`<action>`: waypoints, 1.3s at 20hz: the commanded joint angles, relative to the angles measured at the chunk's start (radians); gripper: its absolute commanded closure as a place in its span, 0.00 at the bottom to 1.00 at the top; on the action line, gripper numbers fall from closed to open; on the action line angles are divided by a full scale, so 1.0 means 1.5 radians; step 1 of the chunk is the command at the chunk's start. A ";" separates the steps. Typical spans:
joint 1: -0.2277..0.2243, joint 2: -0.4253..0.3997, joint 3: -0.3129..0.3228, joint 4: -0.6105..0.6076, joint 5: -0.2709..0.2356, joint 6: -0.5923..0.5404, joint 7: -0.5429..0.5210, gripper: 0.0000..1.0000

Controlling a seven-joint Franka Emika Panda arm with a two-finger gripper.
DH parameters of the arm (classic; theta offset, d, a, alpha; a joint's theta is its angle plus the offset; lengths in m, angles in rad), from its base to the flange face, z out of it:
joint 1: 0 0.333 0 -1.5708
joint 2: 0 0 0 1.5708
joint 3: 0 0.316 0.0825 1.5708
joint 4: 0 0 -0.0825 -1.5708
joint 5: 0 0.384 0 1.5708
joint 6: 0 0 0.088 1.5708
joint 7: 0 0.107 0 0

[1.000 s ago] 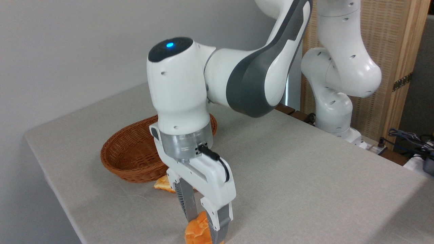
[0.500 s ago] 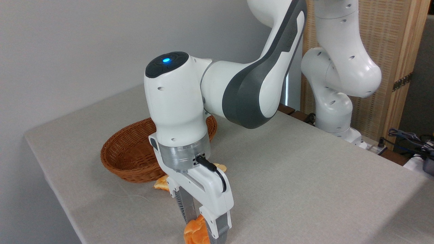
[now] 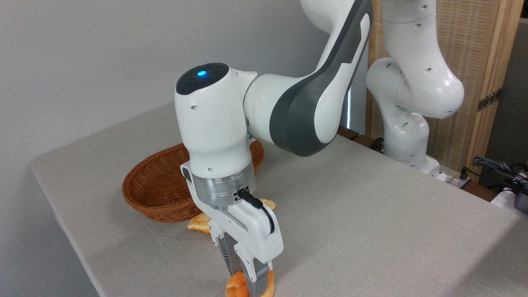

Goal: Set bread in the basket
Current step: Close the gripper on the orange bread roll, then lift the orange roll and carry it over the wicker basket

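At table's near edge, gripper [image 3: 247, 281] pinches bread [image 3: 236, 286] between narrowed jaws, roll partly cut by frame bottom. Basket [image 3: 159, 192] sits behind, well apart; pale loaf [image 3: 198, 222] touching its rim.

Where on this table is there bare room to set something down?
Bare cloth lies right of the gripper to the arm's base, and behind the wicker basket. It is crowded from the front edge back: bread roll, pale braided loaf, basket.
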 commanded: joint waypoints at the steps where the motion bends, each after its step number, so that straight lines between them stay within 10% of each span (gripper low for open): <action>1: -0.004 0.002 0.008 -0.004 0.009 0.012 0.010 0.60; 8: -0.010 -0.059 -0.028 0.024 -0.011 -0.021 0.000 0.55; 16: -0.010 -0.118 -0.096 0.064 -0.109 -0.127 -0.003 0.55; 26: -0.010 -0.128 -0.263 0.064 -0.113 -0.187 -0.097 0.55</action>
